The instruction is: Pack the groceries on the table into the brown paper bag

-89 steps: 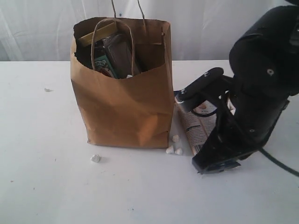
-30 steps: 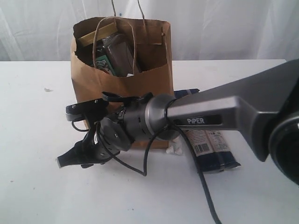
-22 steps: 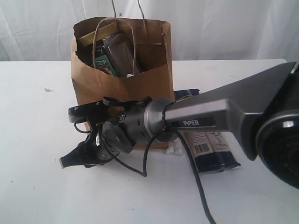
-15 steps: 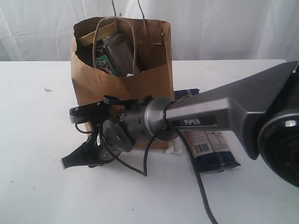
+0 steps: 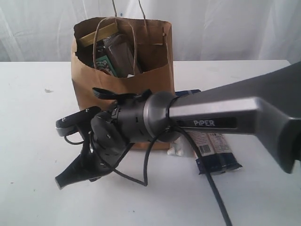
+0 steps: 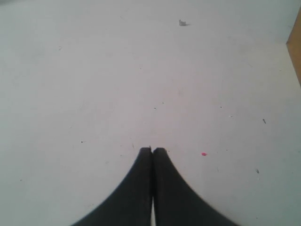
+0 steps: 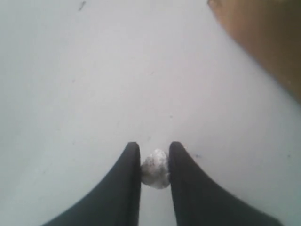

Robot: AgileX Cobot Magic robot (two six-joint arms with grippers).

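The brown paper bag (image 5: 155, 80) looks nearly packed; the noodle packet (image 5: 216, 153) is left.
It stands upright on the table (image 5: 37, 122), groceries (image 5: 115, 56) inside, packet just beside it; right gripper (image 7: 154, 147) pinches a white crumb (image 7: 155, 169), left gripper (image 6: 152, 150) closed and empty.

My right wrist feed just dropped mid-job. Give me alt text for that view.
The right gripper pinches a small white lump between its two dark fingers, against the plain white table. A corner of the brown paper bag shows at one edge of the picture.
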